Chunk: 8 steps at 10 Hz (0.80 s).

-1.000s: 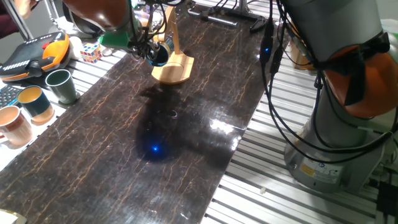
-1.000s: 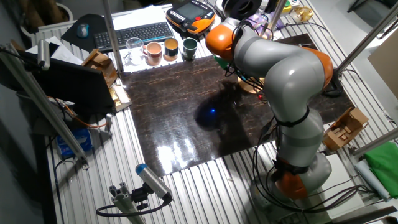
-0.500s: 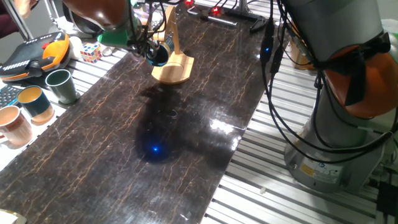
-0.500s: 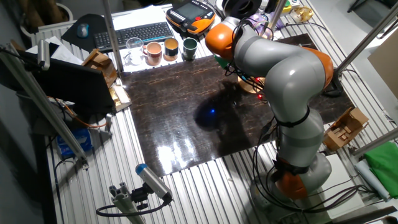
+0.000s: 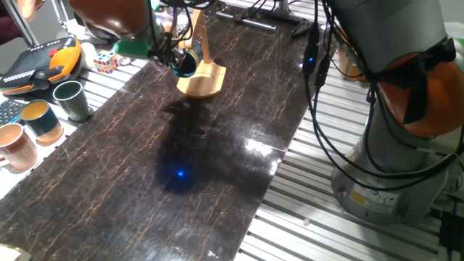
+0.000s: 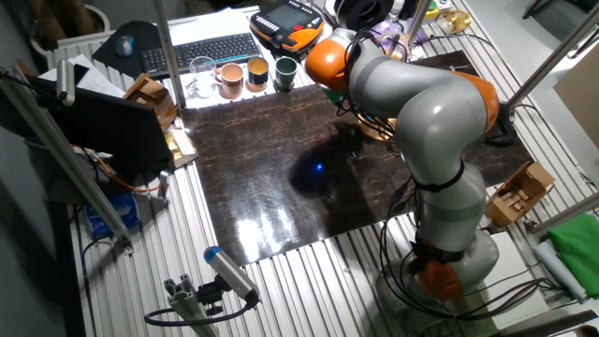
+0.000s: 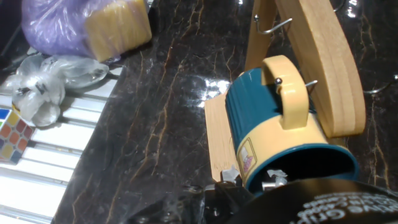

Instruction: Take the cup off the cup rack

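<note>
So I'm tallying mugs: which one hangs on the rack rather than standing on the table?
The dark teal-blue cup with the tan handle, hung on the wooden cup rack; the other three mugs stand upright together.

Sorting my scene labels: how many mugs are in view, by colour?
Teal-blue with tan handle, on the rack: 1
Dark green: 1
Teal with tan inside: 1
Pinkish tan: 1
Total: 4

A robotics lab was indicated: a dark marbled surface [image 6: 271,178] was mounted on aluminium profile framing [image 6: 281,281], with a keyboard [image 6: 201,49] and teach pendant [image 6: 285,21] nearby.
</note>
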### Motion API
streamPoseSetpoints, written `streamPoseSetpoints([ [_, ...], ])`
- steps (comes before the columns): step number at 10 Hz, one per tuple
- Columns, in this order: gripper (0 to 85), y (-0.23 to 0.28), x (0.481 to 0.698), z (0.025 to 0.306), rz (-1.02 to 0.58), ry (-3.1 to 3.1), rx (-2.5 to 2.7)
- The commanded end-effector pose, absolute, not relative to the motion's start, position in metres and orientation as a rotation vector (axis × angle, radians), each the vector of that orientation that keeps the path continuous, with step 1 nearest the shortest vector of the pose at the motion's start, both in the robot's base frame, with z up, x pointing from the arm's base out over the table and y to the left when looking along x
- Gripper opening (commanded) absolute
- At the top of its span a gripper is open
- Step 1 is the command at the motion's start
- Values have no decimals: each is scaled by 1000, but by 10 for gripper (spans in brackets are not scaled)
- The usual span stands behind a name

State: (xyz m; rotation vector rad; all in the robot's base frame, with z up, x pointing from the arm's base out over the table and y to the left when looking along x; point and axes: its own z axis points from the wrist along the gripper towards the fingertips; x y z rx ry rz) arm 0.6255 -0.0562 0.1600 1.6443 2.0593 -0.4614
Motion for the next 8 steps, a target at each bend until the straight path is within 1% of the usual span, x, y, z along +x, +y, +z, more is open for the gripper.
streamPoseSetpoints([
  [1, 287, -56, 626, 159, -468, 2046, 1647],
  [8, 277, -58, 625, 157, -522, 1997, 1653],
])
